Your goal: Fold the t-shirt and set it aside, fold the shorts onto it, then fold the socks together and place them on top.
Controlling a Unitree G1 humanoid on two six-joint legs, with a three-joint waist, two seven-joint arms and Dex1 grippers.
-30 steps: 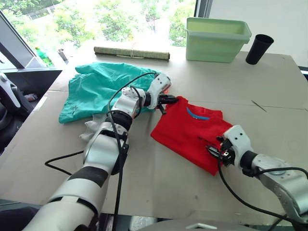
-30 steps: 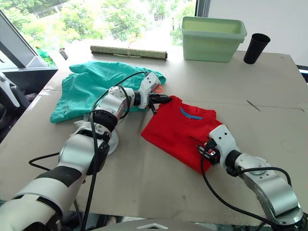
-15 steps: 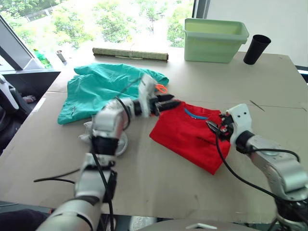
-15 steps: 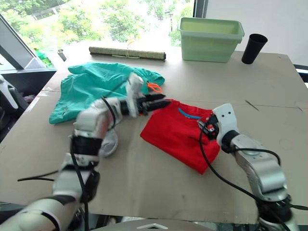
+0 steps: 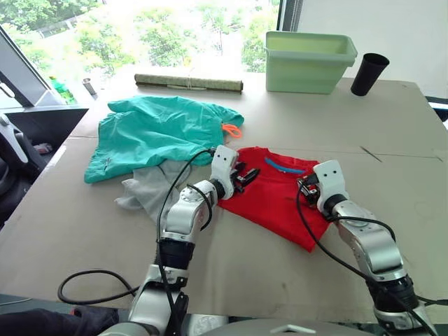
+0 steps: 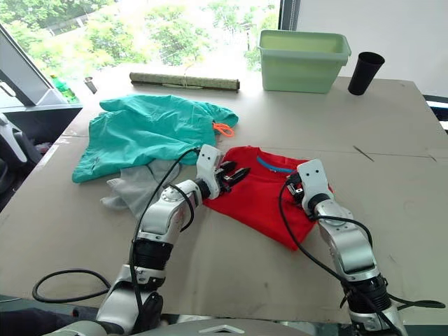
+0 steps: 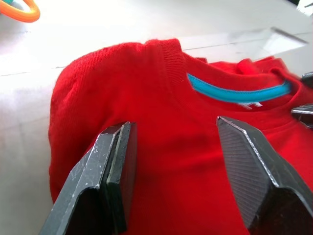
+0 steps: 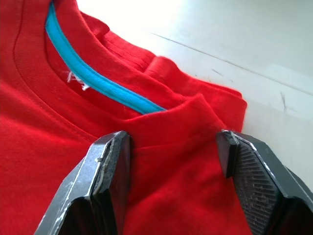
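The red t-shirt [image 5: 276,196] lies folded in the middle of the table, its blue collar label [image 7: 239,93] facing up. My left gripper [image 5: 245,175] hovers open over the shirt's left edge near the collar, with nothing between its fingers [image 7: 117,166]. My right gripper [image 5: 306,187] is open at the shirt's right edge, its fingers [image 8: 112,166] straddling a raised fold of red cloth beside the collar. The teal shorts [image 5: 157,133] lie spread at the back left, with the orange drawstring [image 5: 231,130] showing. The grey socks [image 5: 143,192] lie loose just in front of the shorts.
A pale green bin [image 5: 308,61] and a black cup [image 5: 369,73] stand at the far right of the table. A rolled mat [image 5: 189,82] lies along the far edge. A black cable [image 5: 91,280] loops over the table's near left edge.
My left gripper has opened, let go of the shirt's back-left corner and drawn back a little. My right gripper has moved from the shirt's front corner to its right edge by the collar.
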